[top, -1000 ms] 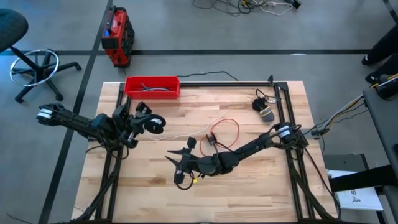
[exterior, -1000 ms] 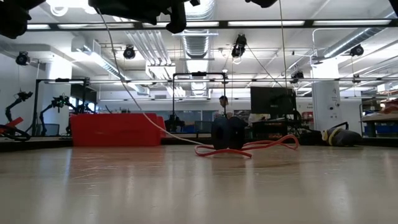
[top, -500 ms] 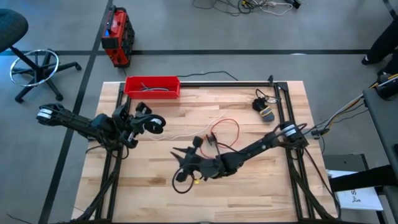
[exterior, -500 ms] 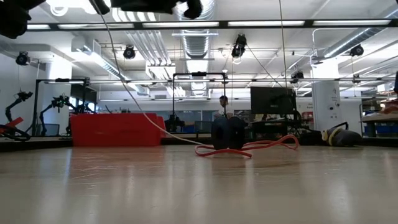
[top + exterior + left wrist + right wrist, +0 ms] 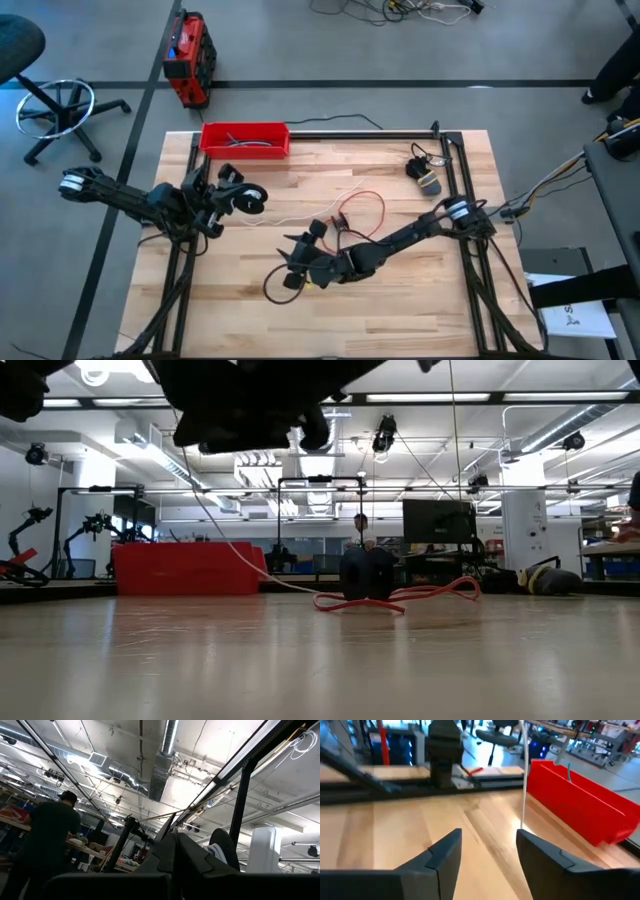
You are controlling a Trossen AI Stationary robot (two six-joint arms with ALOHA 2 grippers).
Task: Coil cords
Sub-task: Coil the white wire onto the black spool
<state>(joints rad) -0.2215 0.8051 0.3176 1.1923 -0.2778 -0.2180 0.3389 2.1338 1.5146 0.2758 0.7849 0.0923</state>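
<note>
Left gripper (image 5: 243, 199) lifts the white cord (image 5: 300, 216) taut off the desk (image 5: 400, 310); finger state unclear. Right gripper (image 5: 485, 851) fingers spread, empty, beside it, likely to guide a loop

Evenly lit from overhead ceiling strip lights (image 5: 430, 398), bright and diffuse; only soft, faint shadows under the arms on the wooden table (image 5: 400, 290). Strong glare from ceiling fixtures in the left wrist view. Blurred, dark arm silhouettes near the low camera; slightly soft focus and motion blur in the right wrist view
</note>
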